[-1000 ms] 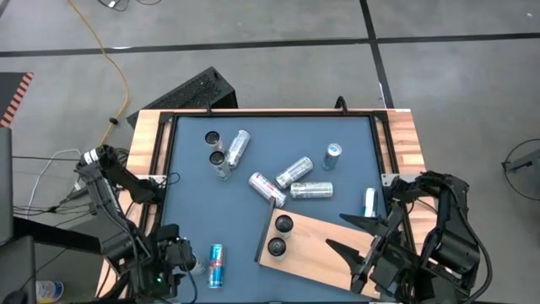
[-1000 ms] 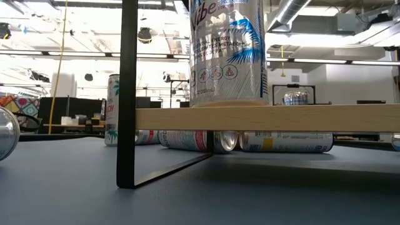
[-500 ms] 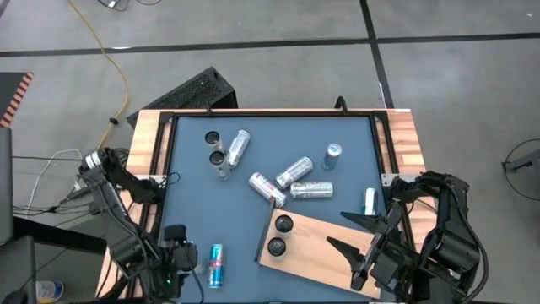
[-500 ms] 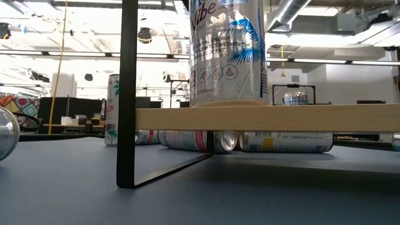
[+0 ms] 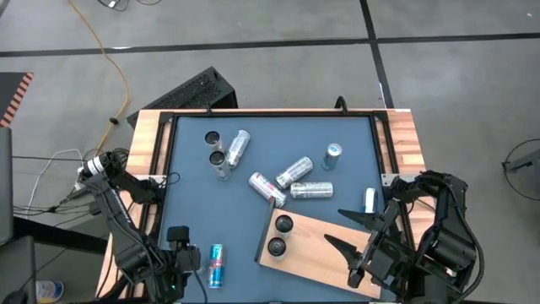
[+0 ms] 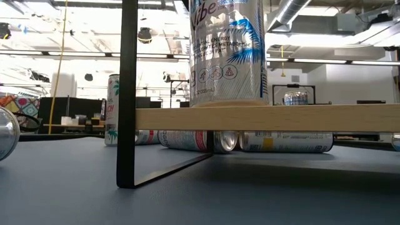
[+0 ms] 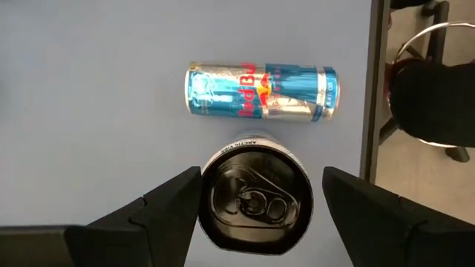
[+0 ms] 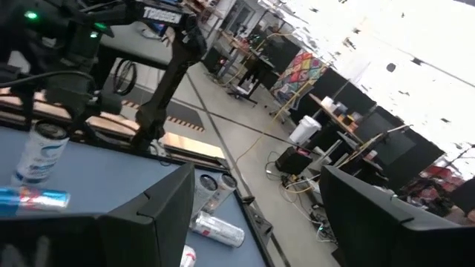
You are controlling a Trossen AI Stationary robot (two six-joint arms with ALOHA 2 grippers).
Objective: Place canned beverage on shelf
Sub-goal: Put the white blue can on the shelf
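At seven o'clock on the blue-grey tabletop [image 5: 253,160], the left gripper [image 7: 256,194] hangs with its fingers spread on either side of an upright silver can [image 7: 255,194], seen top-down with its pull tab showing; the fingers stand apart from the can's sides, so no pinch is visible. Just beside that can lies a blue Red Bull can [image 5: 216,264] on its side. Toward five o'clock sits the shelf [image 5: 316,249], a light-brown wooden board raised on a black frame [image 6: 130,94], with two upright cans [image 5: 279,236] at its nine o'clock end. The right gripper [image 5: 344,230] hovers over the shelf's middle, fingers spread and holding nothing. Several more cans lie scattered across the table's centre [image 5: 293,173], and two stand upright near eleven o'clock [image 5: 214,147]. From table height, a tall "Vibe" can [image 6: 227,50] stands on the shelf board.
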